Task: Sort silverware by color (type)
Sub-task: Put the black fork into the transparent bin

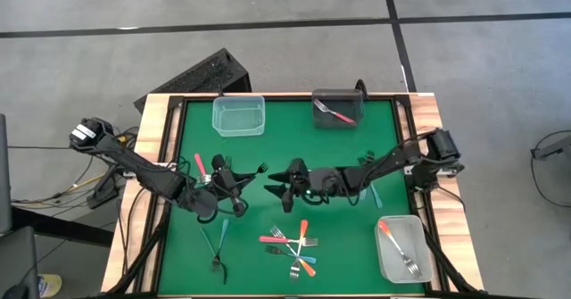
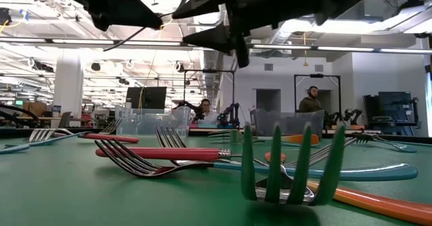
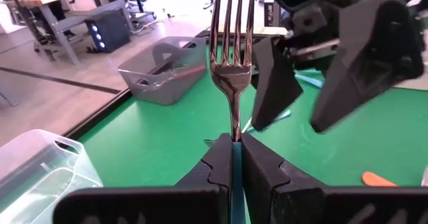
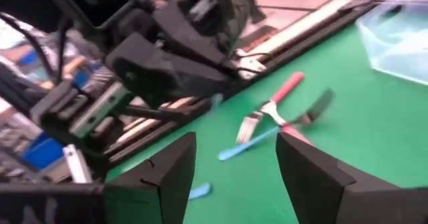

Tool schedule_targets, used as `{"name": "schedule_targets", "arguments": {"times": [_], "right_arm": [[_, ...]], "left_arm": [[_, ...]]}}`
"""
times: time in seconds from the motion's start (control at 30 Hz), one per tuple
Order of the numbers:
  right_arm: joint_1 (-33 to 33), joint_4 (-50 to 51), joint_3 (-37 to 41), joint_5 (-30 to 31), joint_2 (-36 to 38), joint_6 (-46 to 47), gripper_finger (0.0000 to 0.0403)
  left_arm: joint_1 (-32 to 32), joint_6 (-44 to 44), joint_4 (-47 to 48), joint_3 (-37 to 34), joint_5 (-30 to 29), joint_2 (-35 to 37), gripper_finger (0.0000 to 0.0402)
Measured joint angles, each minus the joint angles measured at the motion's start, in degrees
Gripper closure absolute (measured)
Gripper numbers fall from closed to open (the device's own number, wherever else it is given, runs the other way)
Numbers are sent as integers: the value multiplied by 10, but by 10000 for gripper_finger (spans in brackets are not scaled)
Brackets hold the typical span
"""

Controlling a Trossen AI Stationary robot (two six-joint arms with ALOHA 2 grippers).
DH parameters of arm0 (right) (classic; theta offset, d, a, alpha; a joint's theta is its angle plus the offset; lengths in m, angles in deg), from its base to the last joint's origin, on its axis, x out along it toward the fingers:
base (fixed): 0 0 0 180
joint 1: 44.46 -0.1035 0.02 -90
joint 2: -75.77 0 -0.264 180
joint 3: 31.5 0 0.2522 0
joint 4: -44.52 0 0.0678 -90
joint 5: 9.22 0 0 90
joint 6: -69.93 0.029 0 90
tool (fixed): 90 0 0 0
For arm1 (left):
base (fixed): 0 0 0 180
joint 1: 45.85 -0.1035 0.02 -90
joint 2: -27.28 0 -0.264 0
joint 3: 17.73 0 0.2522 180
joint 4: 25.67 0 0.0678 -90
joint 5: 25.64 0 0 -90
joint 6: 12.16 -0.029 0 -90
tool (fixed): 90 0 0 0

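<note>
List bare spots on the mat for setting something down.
Free: mat between clear tub and dark tub; also between fork pile and lower-right tub. Crowded: centre, where left gripper, shut on a fork, faces the open right gripper.

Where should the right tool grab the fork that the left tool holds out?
Probably at the bare metal neck of the fork, coming from the tine end: the left tool is shut over the handle, and the open right tool faces the tines.

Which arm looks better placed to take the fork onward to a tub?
Probably right: its open tool faces the fork that the left tool is shut on, suggesting a handover.
</note>
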Motion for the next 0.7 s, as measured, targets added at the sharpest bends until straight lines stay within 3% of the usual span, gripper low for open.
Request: {"name": "schedule_targets", "arguments": {"times": [0.23,0.43,0.57,0.7], "right_arm": [[18,-105,-9,-6,-37,-28,168],[25,-117,-22,13,-36,-63,180],[25,-119,-30,14,-37,-63,221],[22,-110,-30,15,-37,-57,289]], "left_arm": [[0,-11,-1,0,5,0,399],[0,-11,-1,0,14,0,399],[0,-11,-1,0,15,0,399],[0,-11,-1,0,15,0,399]]}}
